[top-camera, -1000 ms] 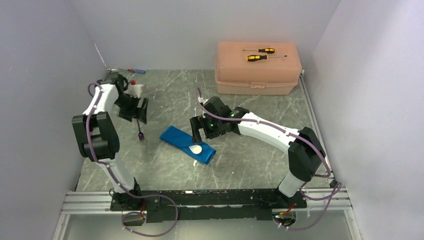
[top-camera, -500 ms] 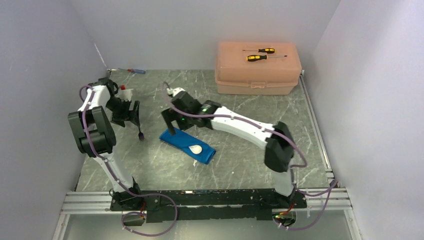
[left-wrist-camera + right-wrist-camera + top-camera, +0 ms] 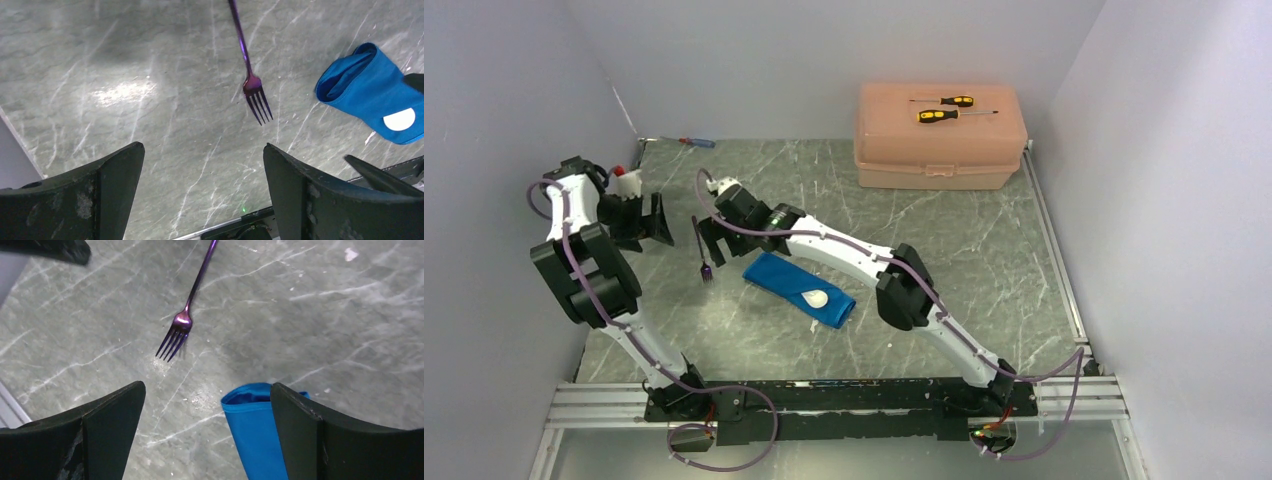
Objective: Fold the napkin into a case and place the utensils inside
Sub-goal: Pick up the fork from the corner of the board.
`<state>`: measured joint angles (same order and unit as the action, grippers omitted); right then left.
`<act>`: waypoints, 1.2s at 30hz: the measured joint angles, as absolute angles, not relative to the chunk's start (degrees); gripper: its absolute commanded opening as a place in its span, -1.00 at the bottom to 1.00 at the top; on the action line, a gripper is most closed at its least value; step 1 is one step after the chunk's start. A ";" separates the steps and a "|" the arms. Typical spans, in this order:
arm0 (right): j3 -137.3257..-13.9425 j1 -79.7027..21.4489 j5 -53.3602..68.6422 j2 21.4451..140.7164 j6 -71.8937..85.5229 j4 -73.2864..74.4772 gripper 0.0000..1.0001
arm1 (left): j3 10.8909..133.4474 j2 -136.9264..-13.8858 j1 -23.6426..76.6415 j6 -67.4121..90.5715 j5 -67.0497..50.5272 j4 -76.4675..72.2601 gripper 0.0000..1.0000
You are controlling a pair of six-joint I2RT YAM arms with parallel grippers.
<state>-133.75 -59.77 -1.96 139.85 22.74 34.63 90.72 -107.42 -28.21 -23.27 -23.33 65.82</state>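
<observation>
The blue napkin (image 3: 786, 280) lies folded as a slim case on the table, its open end toward the left. The white spoon's bowl (image 3: 815, 297) shows on the case's near right end. The purple fork (image 3: 703, 255) lies bare on the table left of the case, tines toward the near edge. My right gripper (image 3: 712, 243) is open, hovering between the fork (image 3: 187, 315) and the case's open end (image 3: 255, 425). My left gripper (image 3: 656, 222) is open and empty, left of the fork (image 3: 248, 75). The case (image 3: 367, 95) and the spoon bowl (image 3: 399, 120) show at the right of the left wrist view.
A peach plastic box (image 3: 939, 150) stands at the back right with two yellow-and-black screwdrivers (image 3: 946, 115) on its lid. A small blue-and-red screwdriver (image 3: 694, 142) lies at the back left corner. Grey walls close in both sides. A metal rail runs along the near edge.
My right arm swung left from over the case to beside the fork. My left gripper pulled back to the left, away from the fork, which stays on the table.
</observation>
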 measured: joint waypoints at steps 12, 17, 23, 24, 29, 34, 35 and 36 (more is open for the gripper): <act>-130.56 -64.20 -1.63 143.59 18.87 30.26 0.99 | 89.17 -107.53 -33.65 -24.32 -25.85 64.73 0.69; -118.26 -64.23 -3.11 140.07 17.76 23.49 0.99 | 85.84 -108.33 -29.80 -25.26 -25.12 62.15 0.59; -105.03 -64.23 -6.07 129.93 16.40 19.90 0.99 | 87.70 -114.02 -22.24 -22.52 -23.66 58.46 0.67; -103.63 -64.23 -6.42 127.96 16.25 19.27 0.99 | 87.70 -114.61 -21.02 -21.78 -23.27 57.93 0.67; -99.55 -64.20 -7.01 119.22 15.51 15.29 0.99 | 87.77 -116.49 -14.83 -18.94 -20.27 55.99 0.64; -99.55 -64.23 -5.39 116.66 14.24 12.21 0.99 | 87.83 -117.58 -13.23 -17.47 -16.75 55.07 0.43; -99.33 -64.23 -4.97 116.53 14.02 11.88 0.99 | 87.83 -117.82 -13.39 -17.17 -16.27 54.87 0.34; -99.09 -64.23 -4.60 116.40 13.89 11.73 0.99 | 87.83 -118.06 -13.50 -16.91 -15.73 54.59 0.26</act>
